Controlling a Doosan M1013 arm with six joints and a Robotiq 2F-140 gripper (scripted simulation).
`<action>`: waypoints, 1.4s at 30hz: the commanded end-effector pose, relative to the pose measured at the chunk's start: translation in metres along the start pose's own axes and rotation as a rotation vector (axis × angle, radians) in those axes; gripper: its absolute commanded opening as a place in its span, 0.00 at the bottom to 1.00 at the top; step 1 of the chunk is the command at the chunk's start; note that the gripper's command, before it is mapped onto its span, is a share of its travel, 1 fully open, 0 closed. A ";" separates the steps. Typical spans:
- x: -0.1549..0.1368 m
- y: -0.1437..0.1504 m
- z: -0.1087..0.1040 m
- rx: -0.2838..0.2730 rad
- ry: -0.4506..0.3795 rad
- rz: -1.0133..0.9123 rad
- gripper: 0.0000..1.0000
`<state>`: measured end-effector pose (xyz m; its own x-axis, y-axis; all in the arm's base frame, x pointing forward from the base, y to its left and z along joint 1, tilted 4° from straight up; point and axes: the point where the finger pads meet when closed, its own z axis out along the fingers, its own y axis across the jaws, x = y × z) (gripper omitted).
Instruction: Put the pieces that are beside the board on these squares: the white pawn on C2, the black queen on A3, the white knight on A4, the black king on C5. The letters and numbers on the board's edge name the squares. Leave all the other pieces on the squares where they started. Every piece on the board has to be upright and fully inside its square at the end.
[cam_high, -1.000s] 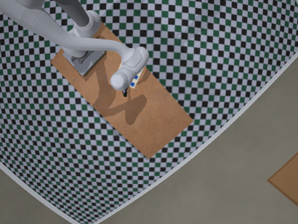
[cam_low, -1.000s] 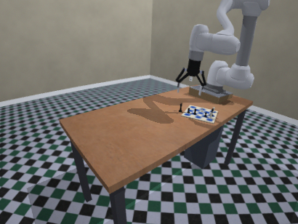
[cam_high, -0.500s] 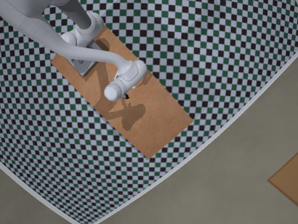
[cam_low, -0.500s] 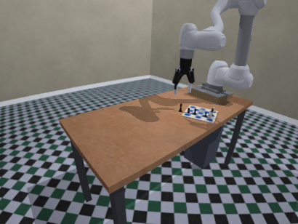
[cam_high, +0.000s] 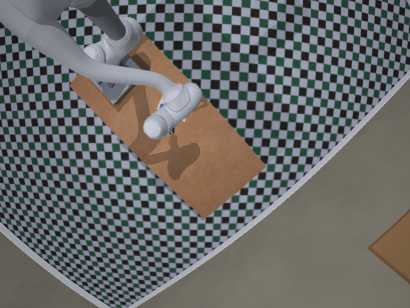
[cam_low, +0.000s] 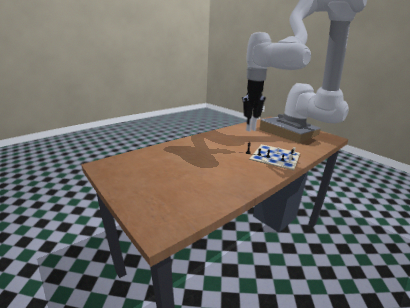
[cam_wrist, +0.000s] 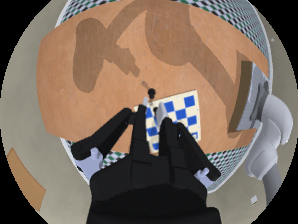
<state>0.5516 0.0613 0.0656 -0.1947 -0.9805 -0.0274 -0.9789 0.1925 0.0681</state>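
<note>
1 gripper (cam_low: 251, 124) (cam_wrist: 152, 105), fingers nearly together and apparently empty, hangs above the table (cam_low: 150, 200) (cam_wrist: 65, 65) (cam_high: 220, 165). Tall black piece (cam_low: 248, 148) (cam_wrist: 151, 93), perhaps the king, stands left of the board (cam_low: 256, 159) (cam_wrist: 192, 95). Open wider, centre, descend vertically, avoid neighbouring pieces.

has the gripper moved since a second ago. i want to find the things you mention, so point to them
Yes. In the exterior view, the gripper (cam_low: 251, 127) (cam_wrist: 152, 105) has shifted left, farther from the arm's base block (cam_high: 115, 100) (cam_low: 311, 134) (cam_wrist: 243, 95), and its fingertips are lower.
</note>
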 end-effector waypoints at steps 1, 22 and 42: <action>0.000 0.000 0.000 0.000 0.000 0.000 0.25; 0.000 0.000 0.001 0.000 0.000 0.000 0.25; 0.000 0.000 0.019 0.000 0.000 0.000 0.25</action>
<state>0.5506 0.0618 0.0485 -0.1944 -0.9805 -0.0277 -0.9790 0.1922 0.0682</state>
